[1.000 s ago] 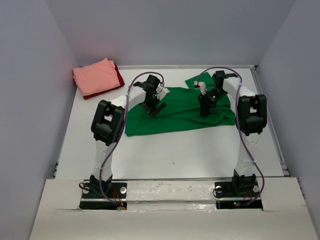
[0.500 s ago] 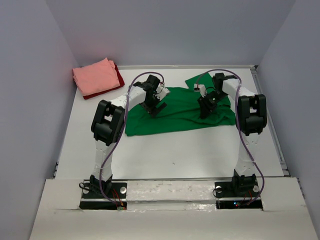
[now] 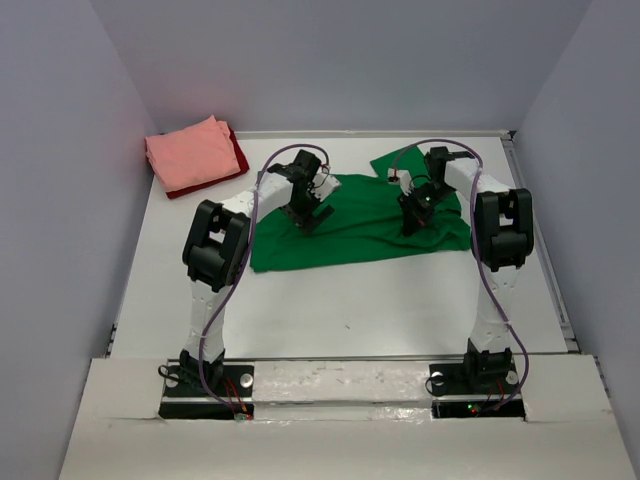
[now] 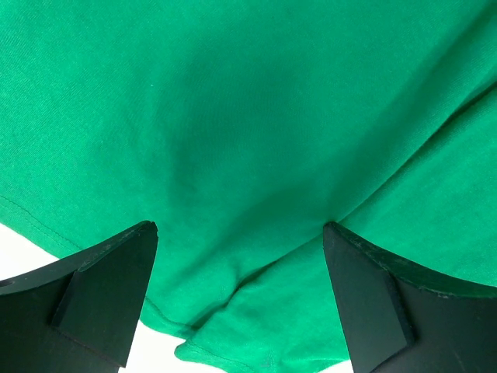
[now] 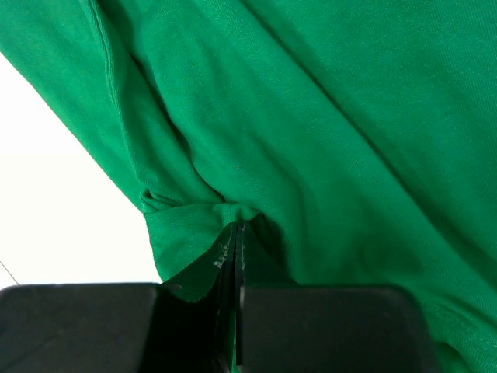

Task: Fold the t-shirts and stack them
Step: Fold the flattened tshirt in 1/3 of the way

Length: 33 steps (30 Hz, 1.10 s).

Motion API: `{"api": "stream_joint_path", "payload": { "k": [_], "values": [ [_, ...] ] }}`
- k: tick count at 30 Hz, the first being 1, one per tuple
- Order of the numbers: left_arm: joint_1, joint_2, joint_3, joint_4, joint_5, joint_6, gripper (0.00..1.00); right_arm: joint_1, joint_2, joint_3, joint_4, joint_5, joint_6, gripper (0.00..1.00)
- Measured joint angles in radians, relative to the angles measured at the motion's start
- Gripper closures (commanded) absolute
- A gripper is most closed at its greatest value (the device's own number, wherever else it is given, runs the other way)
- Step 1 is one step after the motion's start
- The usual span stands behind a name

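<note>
2 t-shirts sit stacked at the far left corner of the surface point(image 3: 350, 310), the salmon t-shirt point(image 3: 190, 152) on the dark red t-shirt point(image 3: 240, 158). We see the green t-shirt point(image 3: 355, 235) spread mid-surface, the right gripper point(image 5: 235, 230) clenched on a bunched fold of it, and the left gripper point(image 4: 239, 230) released, jaws wide over its hem.

The left arm point(image 3: 215, 250) and right arm point(image 3: 500, 235) share white links, bulky black joint housings, looping purple cables point(image 3: 253, 212), black bases point(image 3: 205, 386) with small lit indicators, and matte black wedge-shaped fingers point(image 4: 105, 284).
</note>
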Motion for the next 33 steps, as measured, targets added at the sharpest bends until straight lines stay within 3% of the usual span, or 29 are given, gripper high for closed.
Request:
{"api": "stream_joint_path", "payload": {
  "k": [25,26,30,33],
  "values": [
    [-0.003,0.0,0.0,-0.002,0.0,0.002,0.01,0.0,-0.034,0.108,-0.009,-0.003,0.01,1.0],
    [-0.003,0.0,0.0,-0.002,0.0,0.003,0.01,0.0,-0.034,0.108,-0.009,-0.003,0.01,0.99],
    [-0.004,0.0,0.0,-0.002,0.0,0.003,0.01,0.0,-0.034,0.108,-0.026,0.0,0.008,0.76],
    [-0.004,0.0,0.0,-0.002,0.0,0.003,0.01,0.0,-0.034,0.104,-0.031,0.01,0.005,0.73]
  ]
}}
